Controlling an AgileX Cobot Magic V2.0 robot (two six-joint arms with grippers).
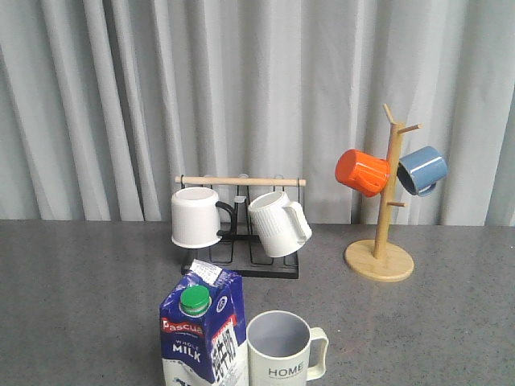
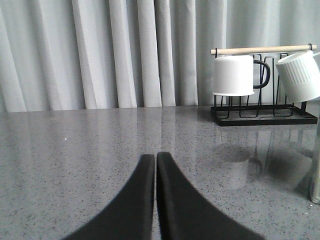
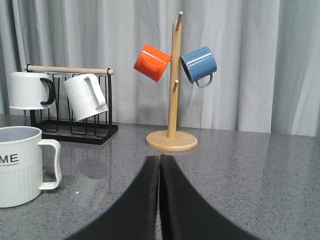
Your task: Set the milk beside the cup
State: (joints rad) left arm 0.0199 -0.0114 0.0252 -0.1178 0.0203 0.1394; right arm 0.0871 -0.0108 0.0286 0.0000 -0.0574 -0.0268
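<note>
The milk [image 1: 201, 334], a blue and white carton with a green cap, stands upright at the table's front edge in the front view. Just to its right stands the cup [image 1: 282, 350], a pale mug lettered "HOME", handle to the right; the two look almost touching. In the right wrist view the cup [image 3: 22, 165] sits off to the side of my right gripper [image 3: 160, 159], which is shut and empty over bare table. My left gripper [image 2: 155, 156] is shut and empty too; only a sliver of the milk [image 2: 315, 182] shows there. Neither gripper appears in the front view.
A black wire rack [image 1: 240, 261] with a wooden bar holds a plain white black-handled mug [image 1: 195, 217] and a ribbed white mug [image 1: 278, 223] behind the carton. At the back right, a wooden mug tree [image 1: 380, 259] carries an orange mug [image 1: 362, 171] and a blue mug [image 1: 422, 169]. Grey curtains hang behind.
</note>
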